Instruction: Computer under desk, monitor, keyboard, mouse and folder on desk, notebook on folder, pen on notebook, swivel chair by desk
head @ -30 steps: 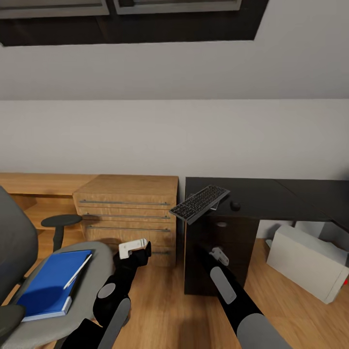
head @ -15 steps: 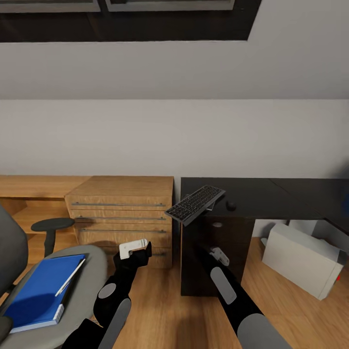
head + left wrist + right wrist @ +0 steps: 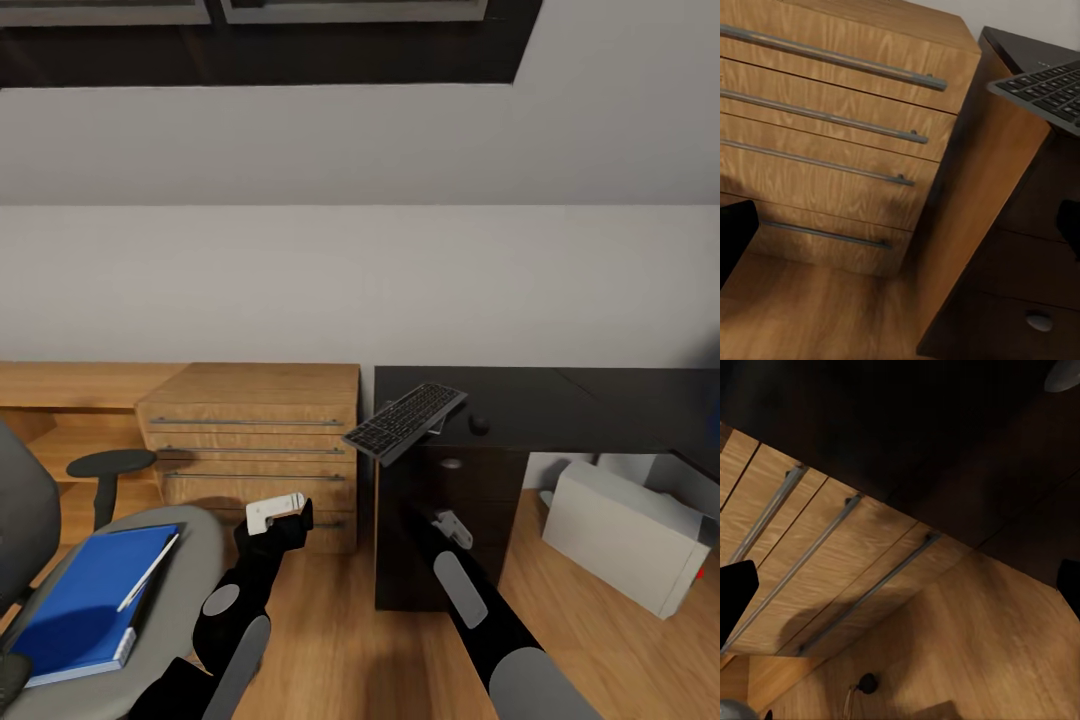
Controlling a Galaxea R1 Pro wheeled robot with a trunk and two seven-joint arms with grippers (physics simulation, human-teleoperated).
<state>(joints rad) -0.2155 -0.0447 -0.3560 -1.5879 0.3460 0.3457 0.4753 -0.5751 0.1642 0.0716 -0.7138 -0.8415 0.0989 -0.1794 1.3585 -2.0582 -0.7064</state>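
A dark keyboard (image 3: 405, 422) (image 3: 1046, 90) lies tilted over the left edge of the black desk (image 3: 570, 405). A small black mouse (image 3: 479, 424) sits just right of it. The white computer tower (image 3: 625, 535) stands on the floor below the desk's right part. On the grey swivel chair (image 3: 190, 560) lies a blue folder or notebook (image 3: 85, 595); I cannot tell the two apart. A white pen (image 3: 148, 570) rests on it. My left gripper (image 3: 278, 512) (image 3: 900, 232) is open beside the chair. My right gripper (image 3: 452, 525) (image 3: 900, 589) is open before the desk's drawer cabinet.
A wooden chest of drawers (image 3: 255, 440) (image 3: 832, 112) (image 3: 832, 555) stands against the wall between chair and desk, with a low wooden shelf (image 3: 60, 385) to its left. The desk's dark cabinet (image 3: 450, 530) is right ahead. Wood floor (image 3: 350, 640) lies between the arms.
The whole head view has shifted a little, so the camera moved; chair, chest and desk sit slightly further left than a second ago. Both arms hold the same pose.
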